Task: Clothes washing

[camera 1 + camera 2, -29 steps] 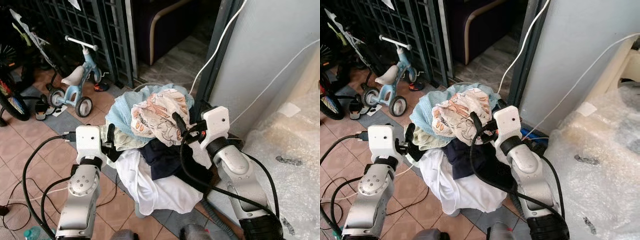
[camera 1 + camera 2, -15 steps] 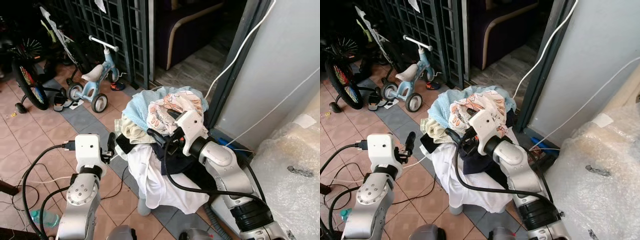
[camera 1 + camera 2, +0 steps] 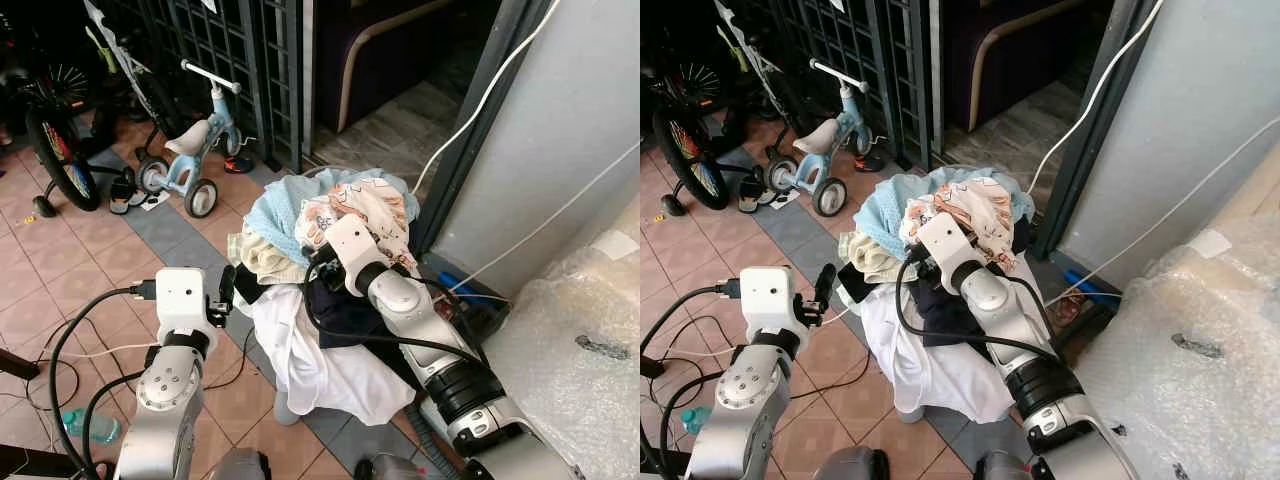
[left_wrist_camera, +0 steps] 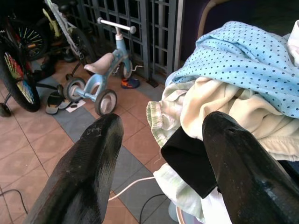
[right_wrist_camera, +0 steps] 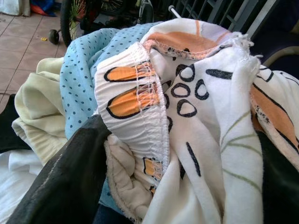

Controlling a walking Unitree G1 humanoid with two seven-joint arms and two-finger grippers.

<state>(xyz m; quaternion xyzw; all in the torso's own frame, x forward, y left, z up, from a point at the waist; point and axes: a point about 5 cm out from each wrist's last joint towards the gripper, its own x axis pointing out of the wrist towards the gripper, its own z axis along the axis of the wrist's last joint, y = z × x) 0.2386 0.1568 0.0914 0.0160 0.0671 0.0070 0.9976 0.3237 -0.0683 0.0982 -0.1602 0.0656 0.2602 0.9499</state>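
A floor of reddish tiles (image 3: 60, 270) with a grey strip is seen in front of a dark metal grille (image 3: 230, 60), with a grey wall (image 3: 580, 110) on the right and a white cable (image 3: 480, 100) running down it. At the far left a small blue tricycle (image 3: 195, 160) and part of a bicycle (image 3: 55, 150) are parked. In the middle of the scene a heap of laundry (image 3: 320, 290) is piled high, with a white sheet (image 3: 320, 360) hanging down its near side, a dark garment (image 3: 335, 305) above that, a cream cloth (image 4: 224, 112) on the left and a blue dotted cloth (image 4: 243, 60) further up. The printed white-and-orange garment (image 5: 187, 107) is lying on top of the heap. The right gripper (image 5: 177, 163) is pushed into this garment, its fingers spread with folds of the cloth bunched between them. The left gripper (image 4: 163, 154) is held just left of the heap, its fingers (image 4: 88, 172) spread wide apart and nothing gripped. Bubble wrap (image 3: 590, 340) is seen at the near right.
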